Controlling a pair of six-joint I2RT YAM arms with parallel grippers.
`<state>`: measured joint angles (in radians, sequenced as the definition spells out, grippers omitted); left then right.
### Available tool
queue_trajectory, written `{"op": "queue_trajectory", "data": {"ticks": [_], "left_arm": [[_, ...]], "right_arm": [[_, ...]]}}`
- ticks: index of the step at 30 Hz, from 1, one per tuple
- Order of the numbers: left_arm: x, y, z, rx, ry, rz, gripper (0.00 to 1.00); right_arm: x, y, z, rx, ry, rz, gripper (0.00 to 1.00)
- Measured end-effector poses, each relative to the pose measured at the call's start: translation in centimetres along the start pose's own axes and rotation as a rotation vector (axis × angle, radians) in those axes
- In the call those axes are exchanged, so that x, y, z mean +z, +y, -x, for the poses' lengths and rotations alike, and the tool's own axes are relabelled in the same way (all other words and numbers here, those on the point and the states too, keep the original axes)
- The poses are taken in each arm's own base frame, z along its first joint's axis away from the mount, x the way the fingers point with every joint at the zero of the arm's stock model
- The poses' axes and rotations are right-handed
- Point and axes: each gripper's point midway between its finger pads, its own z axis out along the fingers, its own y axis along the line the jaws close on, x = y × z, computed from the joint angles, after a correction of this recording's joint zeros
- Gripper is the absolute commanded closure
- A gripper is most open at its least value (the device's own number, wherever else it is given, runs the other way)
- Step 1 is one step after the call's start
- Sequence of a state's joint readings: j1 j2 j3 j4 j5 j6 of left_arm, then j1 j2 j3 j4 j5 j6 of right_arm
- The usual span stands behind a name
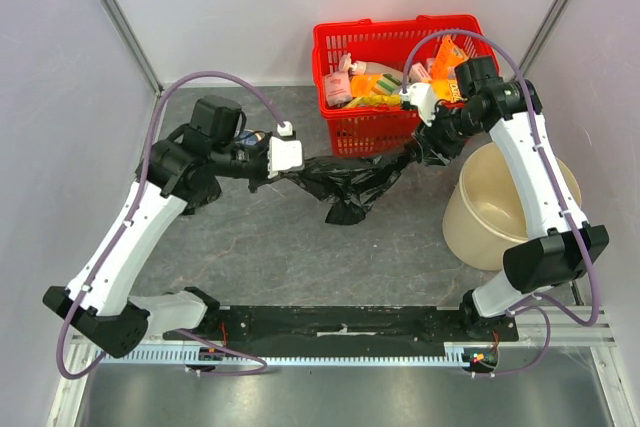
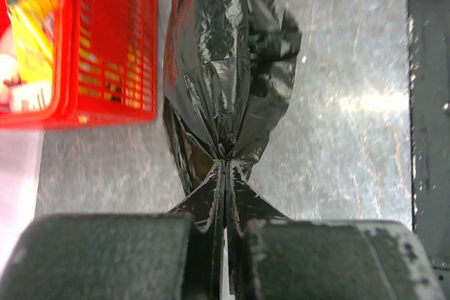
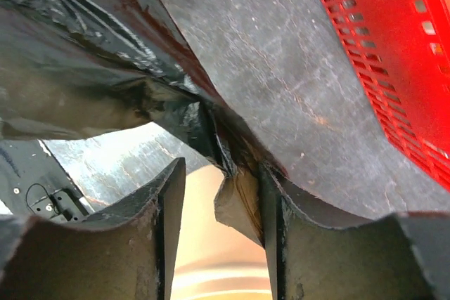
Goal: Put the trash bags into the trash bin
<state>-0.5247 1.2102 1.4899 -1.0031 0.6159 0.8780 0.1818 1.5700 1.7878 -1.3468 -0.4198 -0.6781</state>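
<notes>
A black trash bag (image 1: pixel 345 182) hangs stretched between both grippers over the grey table, in front of the red basket. My left gripper (image 1: pixel 298 169) is shut on its left end; in the left wrist view the pinched plastic (image 2: pixel 225 54) fans out from the closed gripper (image 2: pixel 225 173). My right gripper (image 1: pixel 420 155) stands open at the bag's right end. In the right wrist view a flap of the bag (image 3: pixel 84 68) rests against the right finger (image 3: pixel 271 230) and the gripper (image 3: pixel 219 173) shows a gap. The beige trash bin (image 1: pixel 470 232) stands below, right of the bag, and shows through that gap (image 3: pixel 204 258).
A red plastic basket (image 1: pixel 340 37) full of packaged goods stands at the back, just behind the bag and beside the bin. Its wall is close in both wrist views (image 2: pixel 112 40) (image 3: pixel 394 54). A black rail (image 1: pixel 330 325) runs along the near edge.
</notes>
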Motion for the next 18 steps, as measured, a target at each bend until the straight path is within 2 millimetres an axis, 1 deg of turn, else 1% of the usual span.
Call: {"op": "queue_trajectory", "data": {"ticks": [3,6,9,11,14,18], "left_arm": [[-0.5,0.0,2.4,0.01,-0.082,-0.019,0.98],[-0.8,0.3,4.2,0.023,-0.136,-0.031,0.98],[-1.1,0.9,5.5,0.047,-0.169,-0.024,0.98],[-1.2,1.7,5.9,0.062,-0.175,-0.003,0.98],[-1.1,3.9,6.3,0.086,-0.165,0.069,0.98],[-0.7,8.5,6.6,0.114,-0.138,0.229,0.98]], "right_arm": [[0.2,0.8,0.8,-0.012,-0.033,0.037,0.4],[0.0,1.3,1.6,-0.025,-0.063,0.056,0.36],[-0.6,1.7,2.8,-0.05,-0.101,0.056,0.32],[-1.2,2.0,3.4,-0.067,-0.123,0.05,0.29],[-1.8,2.4,3.7,-0.081,-0.137,0.043,0.26],[-1.9,3.0,3.1,-0.085,-0.127,0.043,0.24]]}}
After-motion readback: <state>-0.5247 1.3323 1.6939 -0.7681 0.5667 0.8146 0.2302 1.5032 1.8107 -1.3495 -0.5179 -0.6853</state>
